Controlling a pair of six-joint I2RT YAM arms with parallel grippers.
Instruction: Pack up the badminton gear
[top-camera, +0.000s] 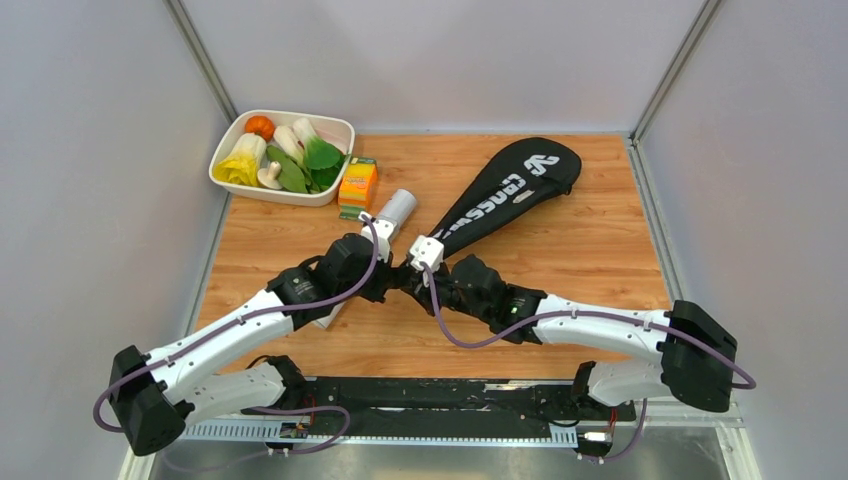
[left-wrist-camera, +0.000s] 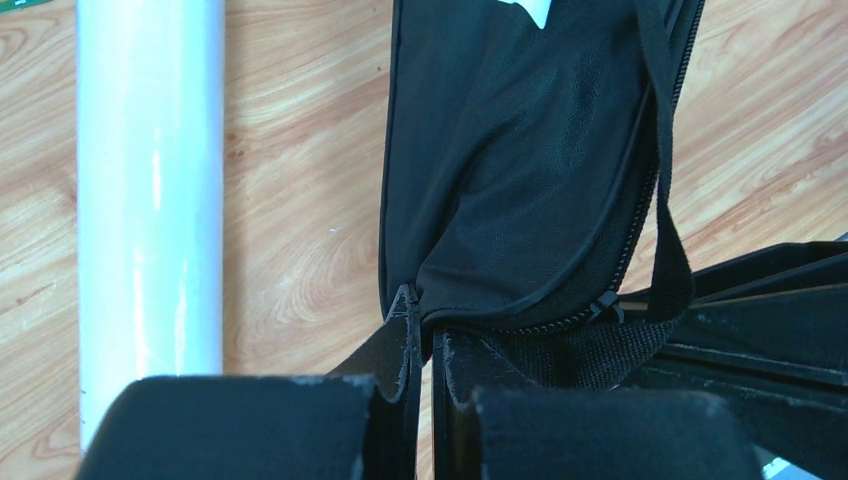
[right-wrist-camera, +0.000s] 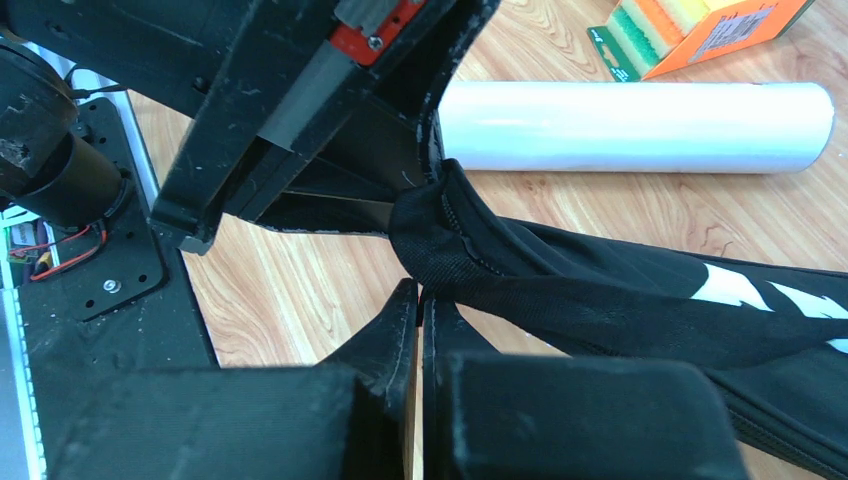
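The black CROSSWAY bag (top-camera: 510, 190) lies diagonally on the wooden table, its wide end at the back right. Its narrow end is bunched between both grippers. My left gripper (top-camera: 397, 273) is shut on the fabric edge of the bag (left-wrist-camera: 520, 150) at its narrow end (left-wrist-camera: 425, 310). My right gripper (top-camera: 416, 281) is shut on the same end of the bag (right-wrist-camera: 600, 290) from the other side (right-wrist-camera: 420, 296). The long white tube (top-camera: 398, 208) lies beside the bag, partly under my left arm, and shows in both wrist views (left-wrist-camera: 150, 200) (right-wrist-camera: 640, 125). Rackets and shuttlecocks are out of view.
A white dish (top-camera: 280, 193) of toy vegetables stands at the back left. The small orange-and-green box (top-camera: 358, 185) sits next to it, near the tube's far end (right-wrist-camera: 700, 30). Grey walls close in the table on three sides. A black rail (top-camera: 430, 395) runs along the near edge.
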